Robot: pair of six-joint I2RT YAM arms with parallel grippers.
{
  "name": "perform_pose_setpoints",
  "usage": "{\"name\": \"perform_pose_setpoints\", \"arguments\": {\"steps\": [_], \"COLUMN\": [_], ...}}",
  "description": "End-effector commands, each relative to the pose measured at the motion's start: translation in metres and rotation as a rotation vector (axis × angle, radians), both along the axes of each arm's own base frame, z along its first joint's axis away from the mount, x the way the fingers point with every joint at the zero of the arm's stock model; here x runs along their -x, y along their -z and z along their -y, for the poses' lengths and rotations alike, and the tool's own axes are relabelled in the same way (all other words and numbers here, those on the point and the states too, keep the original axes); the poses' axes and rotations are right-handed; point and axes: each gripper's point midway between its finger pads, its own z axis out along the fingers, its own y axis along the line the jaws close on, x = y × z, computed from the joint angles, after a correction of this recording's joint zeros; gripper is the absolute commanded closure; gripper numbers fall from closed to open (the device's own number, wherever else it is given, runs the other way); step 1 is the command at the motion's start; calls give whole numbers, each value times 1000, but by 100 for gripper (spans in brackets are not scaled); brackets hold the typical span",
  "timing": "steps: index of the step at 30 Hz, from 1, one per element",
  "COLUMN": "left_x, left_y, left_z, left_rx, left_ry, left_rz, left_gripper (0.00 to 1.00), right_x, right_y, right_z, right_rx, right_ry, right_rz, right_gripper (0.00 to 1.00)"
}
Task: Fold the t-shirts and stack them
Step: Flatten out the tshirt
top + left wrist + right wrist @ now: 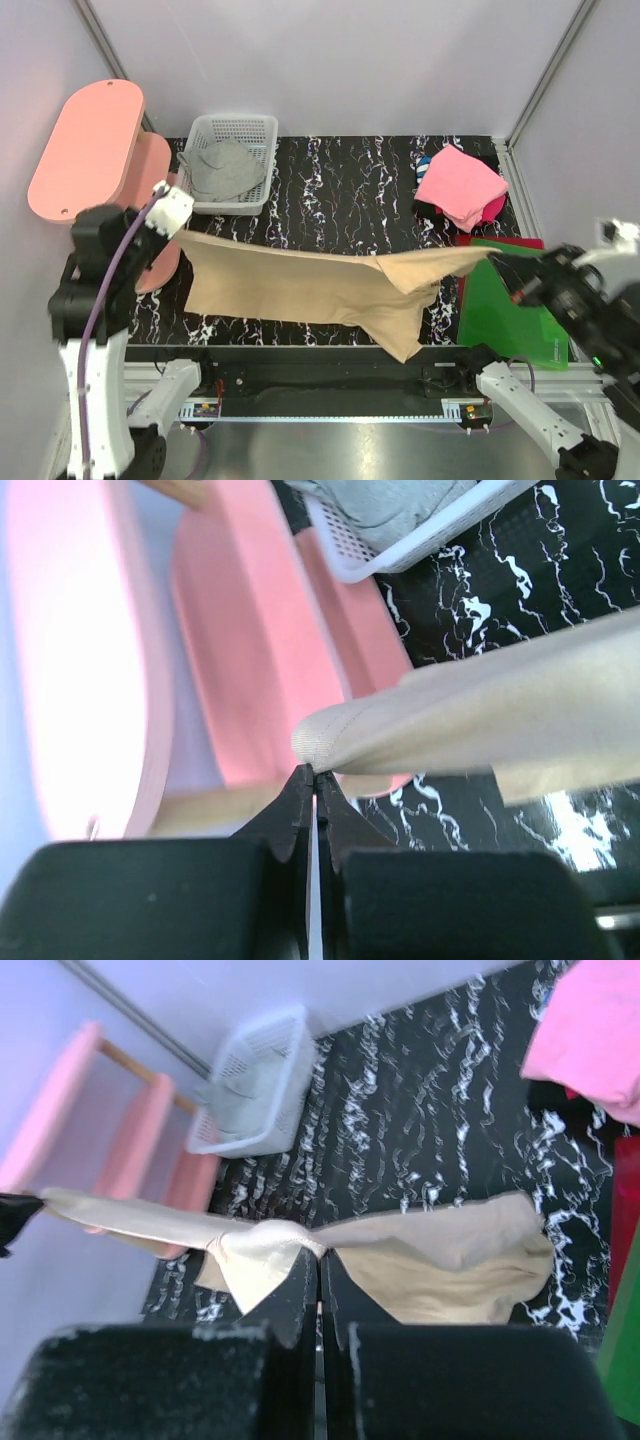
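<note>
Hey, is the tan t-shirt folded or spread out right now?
Spread out, not folded: the tan t-shirt hangs stretched between the left gripper and the right gripper, each shut on one end.

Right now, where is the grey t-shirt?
In the top view the grey t-shirt lies bunched in the white mesh basket at the far left of the table, next to the pink stool.

The left arm (95, 270) and right arm (585, 305) had black joint housings and white links, and a purple cable (86, 370) ran along the left one. The left gripper (312, 772) and right gripper (320, 1257) had matte black fingers tapering to thin tips.
</note>
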Motion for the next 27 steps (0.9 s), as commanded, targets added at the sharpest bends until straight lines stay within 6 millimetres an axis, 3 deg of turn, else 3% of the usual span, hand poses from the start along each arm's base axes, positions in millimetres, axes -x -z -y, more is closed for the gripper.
{"name": "perform_pose_setpoints", "arguments": {"steps": [1, 2, 6, 10, 12, 15, 16, 18, 19, 21, 22, 24, 25, 27], "left_x": [54, 64, 96, 112, 108, 87, 68, 49, 29, 9, -12, -30, -51, -67], "left_y": [-11, -11, -24, -38, -39, -31, -20, -5, 12, 40, 49, 74, 87, 103], "left_z": [-1, -1, 2, 3, 1, -2, -4, -10, -11, -15, -16, -21, -23, -26], "left_rx": [-38, -42, -35, -28, -32, -45, -60, -87, -106, -125, -138, -160, -167, -173], "left_ry": [28, 28, 44, 44, 36, 25, 20, 2, 6, -4, -2, -11, -21, -35], "left_rz": [36, 34, 84, 136, 146, 137, 121, 85, 43, -28, -45, -114, -146, -202], "left_gripper": [100, 100, 100, 100, 100, 100, 100, 100, 100, 100, 100, 100, 100, 100], "right_x": [54, 69, 106, 107, 87, 44, 22, -5, -24, -49, -65, -86, -99, -118], "right_y": [-28, -42, -67, -78, -73, -46, -23, -5, 17, 33, 55, 69, 87, 96], "right_z": [13, 17, 14, 15, 20, 24, 20, 20, 15, 14, 10, 11, 8, 6], "right_rx": [-26, -43, -31, -6, 0, 44, 77, 112, 144, 174, 208, 240, 267, 285], "right_ry": [-85, -99, -165, -117, -53, 41, 59, 101, 105, 132, 136, 169, 172, 185], "right_rz": [126, 179, 281, 281, 225, 100, 15, -50, -129, -171, -243, -270, -326, -336], "right_gripper": [100, 100, 100, 100, 100, 100, 100, 100, 100, 100, 100, 100, 100, 100]}}
